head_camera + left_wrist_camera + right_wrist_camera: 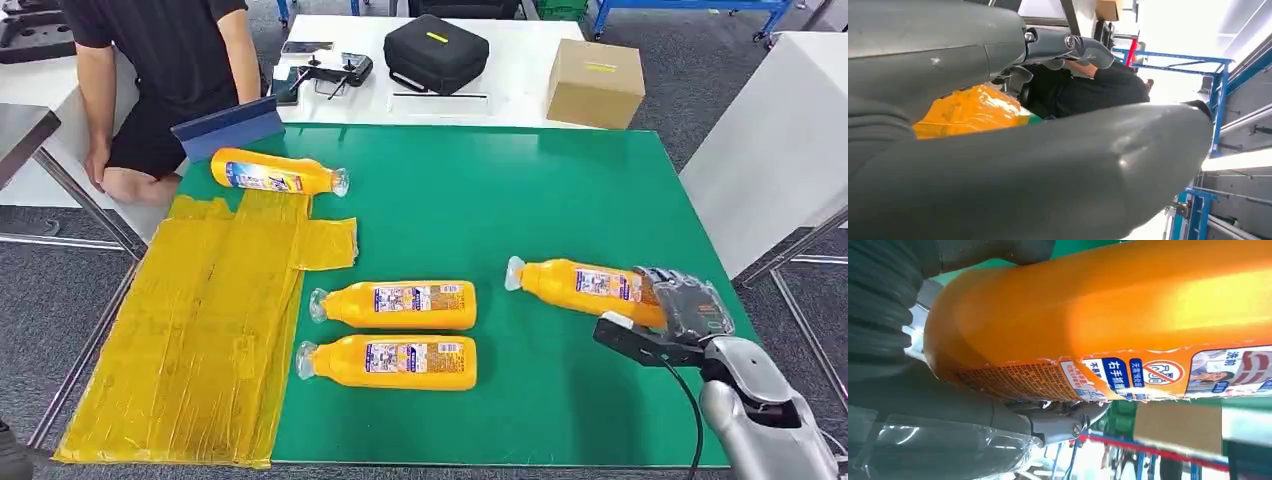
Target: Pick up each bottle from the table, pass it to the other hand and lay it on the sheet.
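We record even, bright overhead light across the flat green table mat (560, 200), with soft short shadows under the orange plastic bottles. In the left wrist view the pale background by the blue metal racking (1220, 95) is blown out white. A broad glare streaks the close, slightly soft orange bottle (1128, 315) in the right wrist view.
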